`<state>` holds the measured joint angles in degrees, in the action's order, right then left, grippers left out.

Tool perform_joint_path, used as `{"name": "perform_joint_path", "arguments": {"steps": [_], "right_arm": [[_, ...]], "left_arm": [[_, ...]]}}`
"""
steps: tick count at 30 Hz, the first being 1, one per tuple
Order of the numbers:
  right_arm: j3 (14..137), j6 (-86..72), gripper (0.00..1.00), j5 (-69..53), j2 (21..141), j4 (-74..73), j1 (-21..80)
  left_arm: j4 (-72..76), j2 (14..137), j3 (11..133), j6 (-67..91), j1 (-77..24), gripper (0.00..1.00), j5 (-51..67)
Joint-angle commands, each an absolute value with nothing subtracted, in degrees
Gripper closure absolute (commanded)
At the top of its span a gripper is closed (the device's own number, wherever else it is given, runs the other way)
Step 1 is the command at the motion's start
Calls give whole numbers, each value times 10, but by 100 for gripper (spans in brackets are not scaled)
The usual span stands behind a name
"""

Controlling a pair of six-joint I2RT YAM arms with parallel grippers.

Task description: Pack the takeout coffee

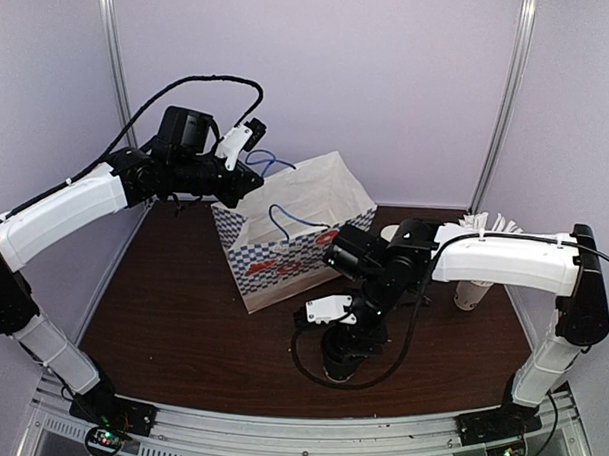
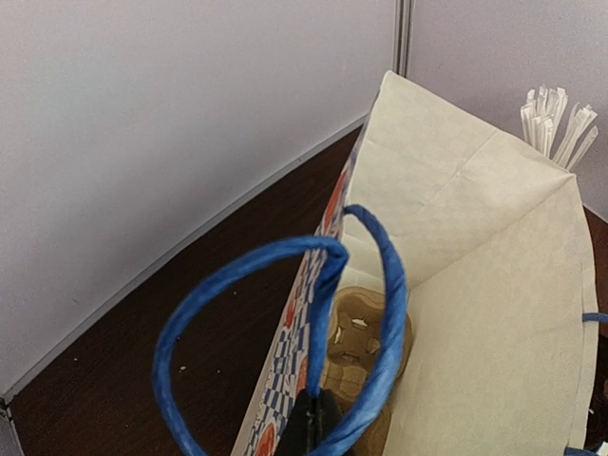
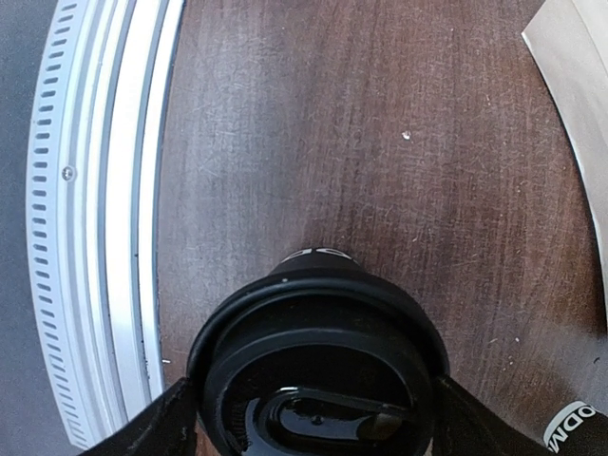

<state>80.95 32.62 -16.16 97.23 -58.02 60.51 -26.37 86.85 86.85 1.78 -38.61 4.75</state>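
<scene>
The takeout coffee (image 3: 318, 351), a black cup with a round black lid, stands on the dark wooden table, also in the top view (image 1: 342, 369). My right gripper (image 3: 313, 423) is over it from above with one finger (image 3: 161, 427) on each side of the lid, closing on it; in the top view it (image 1: 344, 351) is in front of the bag. The paper bag (image 1: 284, 252) stands open, checkered outside. My left gripper (image 2: 318, 427) is shut on its blue handle (image 2: 190, 323) and holds the rear-left side up (image 1: 248, 181).
A brown cardboard cup carrier (image 2: 361, 347) lies in the bottom of the bag (image 2: 494, 313). A white cup of paper-wrapped straws (image 1: 475, 284) stands at the right rear; the straws (image 2: 556, 123) show behind the bag. The table's metal front rail (image 3: 95, 237) is close to the coffee.
</scene>
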Motion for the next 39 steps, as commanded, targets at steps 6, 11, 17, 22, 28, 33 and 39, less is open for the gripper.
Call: {"name": "perform_joint_path", "arguments": {"steps": [6,11,17,22,28,33,39], "right_arm": [[803,320,29,-140,976,-577,607],[837,318,32,-133,965,-611,607],[918,319,33,-153,903,-677,607],[1013,328,35,-159,856,-715,589],[1188,340,36,-152,845,-740,561],[1270,340,37,-152,851,-746,548],[1252,339,37,-152,845,-742,547]], "left_arm": [[-229,850,864,15,-383,100,52],[-230,849,866,15,-383,100,53],[-246,850,880,6,-383,100,77],[-265,853,899,-16,-383,100,146],[-272,856,912,-9,-383,100,203],[-270,852,916,19,-383,100,232],[-270,836,894,35,-386,100,237]]}}
